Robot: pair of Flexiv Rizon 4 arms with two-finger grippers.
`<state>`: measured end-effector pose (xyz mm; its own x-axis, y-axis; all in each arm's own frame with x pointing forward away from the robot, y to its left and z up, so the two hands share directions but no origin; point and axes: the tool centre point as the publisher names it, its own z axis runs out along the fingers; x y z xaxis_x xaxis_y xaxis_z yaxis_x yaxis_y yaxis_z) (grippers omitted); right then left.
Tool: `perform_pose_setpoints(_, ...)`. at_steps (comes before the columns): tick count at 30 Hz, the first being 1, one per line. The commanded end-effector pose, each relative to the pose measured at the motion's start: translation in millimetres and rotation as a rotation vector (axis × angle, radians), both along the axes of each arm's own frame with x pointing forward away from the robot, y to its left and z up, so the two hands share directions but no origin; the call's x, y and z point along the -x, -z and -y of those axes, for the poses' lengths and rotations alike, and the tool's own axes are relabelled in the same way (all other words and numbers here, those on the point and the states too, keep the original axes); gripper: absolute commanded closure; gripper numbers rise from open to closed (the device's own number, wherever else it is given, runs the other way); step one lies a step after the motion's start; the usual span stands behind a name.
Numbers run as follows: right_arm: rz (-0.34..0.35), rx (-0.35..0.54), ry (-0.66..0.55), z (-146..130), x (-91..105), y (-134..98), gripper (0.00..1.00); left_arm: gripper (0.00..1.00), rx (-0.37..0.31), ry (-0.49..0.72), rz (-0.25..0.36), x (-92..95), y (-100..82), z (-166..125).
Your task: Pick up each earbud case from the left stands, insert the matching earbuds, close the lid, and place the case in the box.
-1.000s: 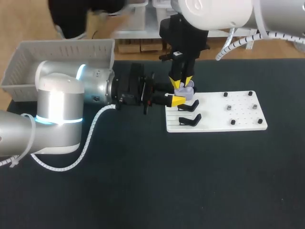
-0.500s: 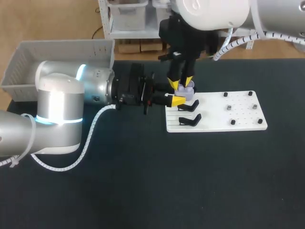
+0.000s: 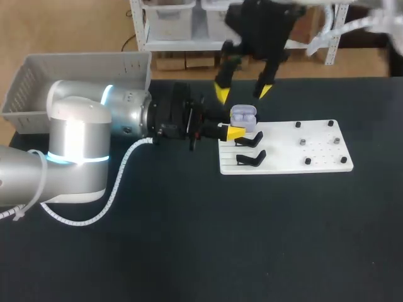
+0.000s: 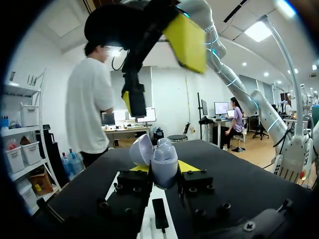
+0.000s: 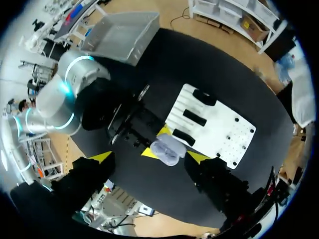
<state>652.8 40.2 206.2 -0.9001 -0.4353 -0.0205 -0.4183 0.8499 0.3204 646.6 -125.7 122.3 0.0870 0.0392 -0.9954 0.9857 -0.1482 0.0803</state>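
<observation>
Case [image 3: 244, 116], lavender with its lid swung open, is being held just over the left end of the white board [image 3: 296, 151], beside two black stands [image 3: 250, 139]. It is being gripped low on its body by the left gripper [image 4: 163, 168], whose yellow tips are pressed against it from two sides, so the open top is being presented upward.

The right gripper [image 3: 243, 91] is being lifted up and away from the case. Its fingers are spread wide, with nothing between them. In the right wrist view the case is seen straight ahead of that gripper, between the two tips, with its long side lying nearly along the line from one tip to the other.

Earbuds look to be already seated. Any work on the open top is likely best done by the right arm, straight down. The box [image 3: 75, 69] is sitting well apart, behind the left arm, which is the nearer one.
</observation>
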Motion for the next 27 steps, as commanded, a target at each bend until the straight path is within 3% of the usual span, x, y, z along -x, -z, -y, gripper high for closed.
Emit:
perform_pose_setpoints(1,0.093,-0.063,0.125,16.1,-4.8,-4.8,0.00,1.00,0.003,-0.005,0.003,1.5,0.8,-0.3)
perform_pose_setpoints(8,0.174,-0.064,0.323,35.6,-42.0,7.3,0.00,1.00,0.003,-0.005,0.003,1.5,0.8,-0.3)
perform_pose_setpoints(15,0.143,-0.031,0.403,55.1,-64.3,34.4,0.00,1.00,0.003,-0.005,0.003,1.5,0.8,-0.3)
perform_pose_setpoints(21,0.080,0.007,0.420,66.2,-65.3,59.0,0.00,1.00,0.003,-0.005,0.003,1.5,0.8,-0.3)
perform_pose_setpoints(27,0.039,0.025,0.409,67.3,-57.6,68.0,0.00,1.00,0.003,-0.005,0.003,1.5,0.8,-0.3)
